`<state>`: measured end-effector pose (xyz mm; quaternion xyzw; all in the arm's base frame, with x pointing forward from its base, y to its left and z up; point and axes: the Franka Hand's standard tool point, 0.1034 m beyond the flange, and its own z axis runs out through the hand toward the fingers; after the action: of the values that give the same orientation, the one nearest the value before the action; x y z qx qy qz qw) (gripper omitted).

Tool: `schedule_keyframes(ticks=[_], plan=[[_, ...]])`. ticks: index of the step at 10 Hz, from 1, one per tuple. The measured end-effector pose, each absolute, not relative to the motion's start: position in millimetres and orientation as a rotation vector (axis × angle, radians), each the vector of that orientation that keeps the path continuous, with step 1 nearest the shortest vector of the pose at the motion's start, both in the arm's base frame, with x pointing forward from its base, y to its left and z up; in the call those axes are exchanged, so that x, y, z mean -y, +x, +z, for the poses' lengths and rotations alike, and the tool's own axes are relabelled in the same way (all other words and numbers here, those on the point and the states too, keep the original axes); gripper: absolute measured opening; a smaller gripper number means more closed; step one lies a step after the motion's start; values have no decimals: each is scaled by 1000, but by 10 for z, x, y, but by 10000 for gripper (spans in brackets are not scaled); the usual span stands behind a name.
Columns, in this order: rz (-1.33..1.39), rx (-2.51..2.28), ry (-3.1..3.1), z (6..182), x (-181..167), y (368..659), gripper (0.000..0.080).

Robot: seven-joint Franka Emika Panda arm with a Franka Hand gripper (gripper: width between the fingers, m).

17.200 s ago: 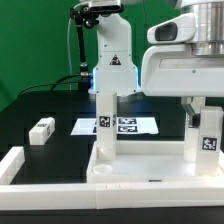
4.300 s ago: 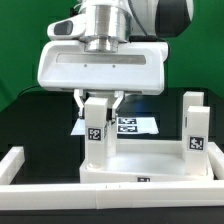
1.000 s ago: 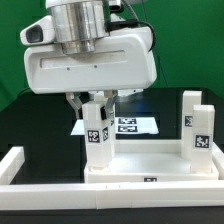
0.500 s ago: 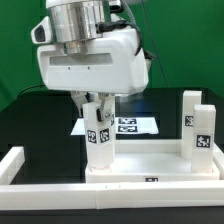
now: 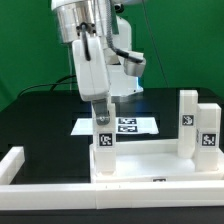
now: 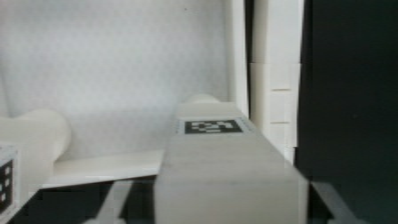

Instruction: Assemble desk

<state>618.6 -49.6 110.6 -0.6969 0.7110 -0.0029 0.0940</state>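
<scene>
White plastic makes up nearly everything we see on the black table (image 5: 40,125): the desk's tabletop panel (image 5: 150,160) lies flat at about 5 o'clock in the exterior view, its raised rim forming a shallow tray, and square-section leg blocks stand upright in it. Two leg blocks rise at the panel's 9 o'clock side; two more leg blocks (image 5: 198,122) stand close together at 3 o'clock. Each carries a black-and-white square tag, with no readable lettering on any of them. Behind the panel, at about 12 o'clock from it, the marker board (image 5: 122,126) lies flat with its printed tags. The gripper (image 5: 100,108) hangs directly over the front leg at 9 o'clock, its fingers clamped on the top of that block. In the wrist view the same leg fills the middle, tag facing the camera. A white border rail (image 5: 20,163) runs along the 7 o'clock corner, and bare black table lies open between it and the panel.
</scene>
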Motion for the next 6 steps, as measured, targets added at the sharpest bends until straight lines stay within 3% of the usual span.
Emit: schedule_keyframes(ticks=[3, 4, 5, 6], plan=[[-24, -1967, -2213, 1111, 494, 6188, 360], [-39, -1751, -2386, 1144, 481, 6216, 539], [-48, -1540, -2525, 1177, 486, 6244, 625], [-61, -1395, -2611, 1171, 478, 6248, 625]])
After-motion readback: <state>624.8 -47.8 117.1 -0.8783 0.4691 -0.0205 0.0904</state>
